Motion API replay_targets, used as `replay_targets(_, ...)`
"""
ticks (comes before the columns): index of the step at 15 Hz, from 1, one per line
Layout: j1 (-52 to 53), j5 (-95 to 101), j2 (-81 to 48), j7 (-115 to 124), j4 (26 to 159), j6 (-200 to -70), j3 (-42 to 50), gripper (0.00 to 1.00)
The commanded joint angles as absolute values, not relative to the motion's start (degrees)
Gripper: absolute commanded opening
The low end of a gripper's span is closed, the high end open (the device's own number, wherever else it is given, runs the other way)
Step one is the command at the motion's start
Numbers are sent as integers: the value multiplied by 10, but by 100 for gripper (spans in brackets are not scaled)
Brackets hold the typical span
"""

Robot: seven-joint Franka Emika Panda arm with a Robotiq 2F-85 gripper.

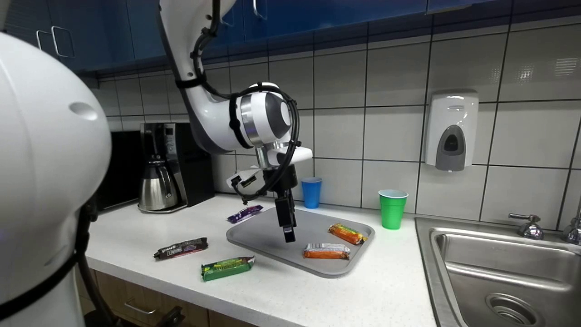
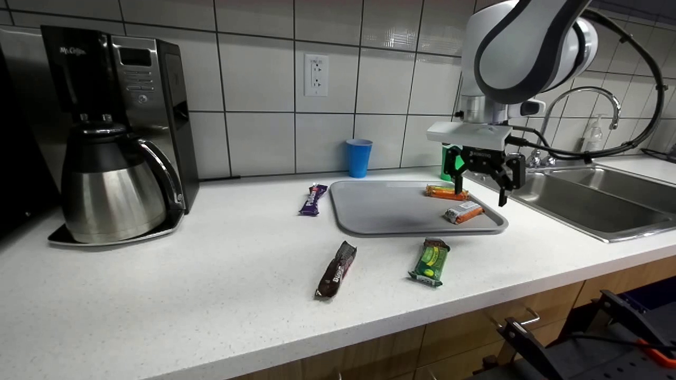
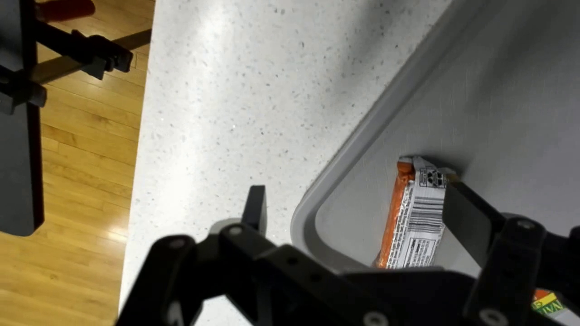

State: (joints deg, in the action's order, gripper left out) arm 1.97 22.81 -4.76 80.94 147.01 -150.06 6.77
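My gripper (image 1: 289, 234) is open and empty above the grey tray (image 1: 265, 231); its spread fingers also show in an exterior view (image 2: 480, 196) and the wrist view (image 3: 355, 206). An orange and white wrapped bar (image 3: 417, 217) lies on the tray, below and between the fingers in the wrist view, partly covered by one finger. It shows in both exterior views (image 1: 327, 251) (image 2: 465, 212). An orange-yellow bar (image 1: 347, 234) lies beside it on the tray. A green bar (image 2: 430, 262), a dark brown bar (image 2: 336, 270) and a purple bar (image 2: 313, 199) lie on the counter outside the tray.
A blue cup (image 1: 311, 193) and a green cup (image 1: 393, 209) stand by the tiled wall. A metal sink (image 1: 508, 272) is set in the counter. A coffee maker (image 2: 119, 137) stands opposite. A soap dispenser (image 1: 452, 130) hangs on the wall; blue cabinets (image 1: 327, 16) hang above.
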Motion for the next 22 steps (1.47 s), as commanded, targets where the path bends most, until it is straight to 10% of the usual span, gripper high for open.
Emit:
replay_targets(1, 5, 244, -74, 806, 1440, -1504, 74, 100)
replay_targets(22, 25, 204, -256, 785, 1285, -1536, 135, 100)
